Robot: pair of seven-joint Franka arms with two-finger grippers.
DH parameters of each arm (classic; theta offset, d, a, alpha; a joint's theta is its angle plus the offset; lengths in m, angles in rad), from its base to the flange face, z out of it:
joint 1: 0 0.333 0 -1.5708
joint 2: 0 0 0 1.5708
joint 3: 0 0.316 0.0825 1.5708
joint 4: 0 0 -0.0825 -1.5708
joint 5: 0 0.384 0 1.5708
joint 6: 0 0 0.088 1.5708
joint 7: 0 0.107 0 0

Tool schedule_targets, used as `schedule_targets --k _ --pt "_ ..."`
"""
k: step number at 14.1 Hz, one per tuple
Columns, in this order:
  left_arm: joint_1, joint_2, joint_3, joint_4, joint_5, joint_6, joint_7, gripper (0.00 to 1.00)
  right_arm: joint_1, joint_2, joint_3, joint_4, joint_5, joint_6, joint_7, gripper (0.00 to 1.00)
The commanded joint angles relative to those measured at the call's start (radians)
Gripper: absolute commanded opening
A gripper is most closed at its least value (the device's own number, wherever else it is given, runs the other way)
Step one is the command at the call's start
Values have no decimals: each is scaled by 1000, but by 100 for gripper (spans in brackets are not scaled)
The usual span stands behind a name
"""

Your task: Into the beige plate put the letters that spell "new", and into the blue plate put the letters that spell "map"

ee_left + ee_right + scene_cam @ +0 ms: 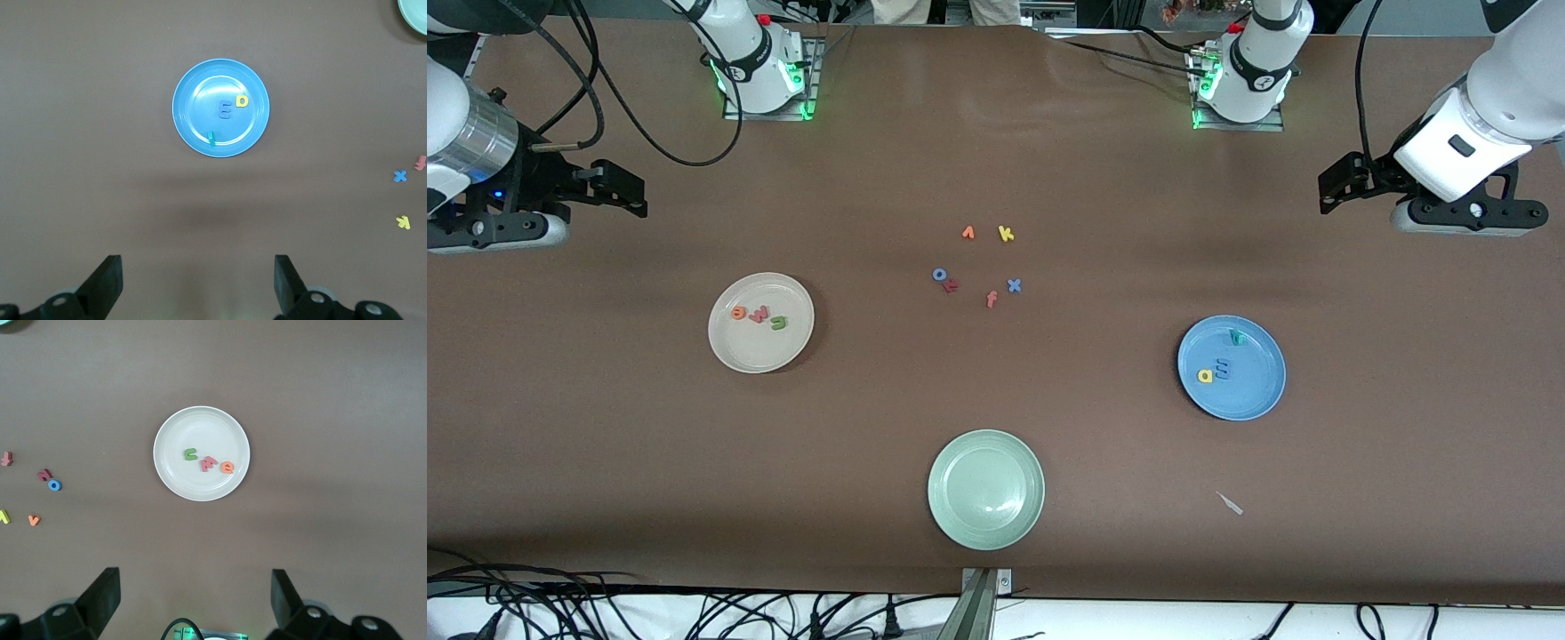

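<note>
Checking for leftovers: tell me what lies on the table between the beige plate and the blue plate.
In the front view, six loose letters lie between the beige plate and the blue plate: orange v, yellow k, blue o, a red letter, pink f, blue x.

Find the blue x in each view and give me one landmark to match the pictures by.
Front view: the blue x lies on the table among the loose letters, beside the pink f.
Left wrist view: blue x at the picture's edge, next to the pink f.
Right wrist view: not in it.
Shared landmark: the yellow k.
</note>
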Motion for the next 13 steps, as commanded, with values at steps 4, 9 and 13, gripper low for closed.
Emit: schedule_targets --k 4,9,13 --pt "-1 11 2 24 -11 -10 22 100 -4 -10 5 13 20 -12 -15 100" --pt "-1 11 2 24 -11 -12 22 100 -4 -10 5 13 20 -11 -35 100" --pt "-1 11 2 24 -11 -12 22 100 -4 -10 5 11 21 -8 -35 100"
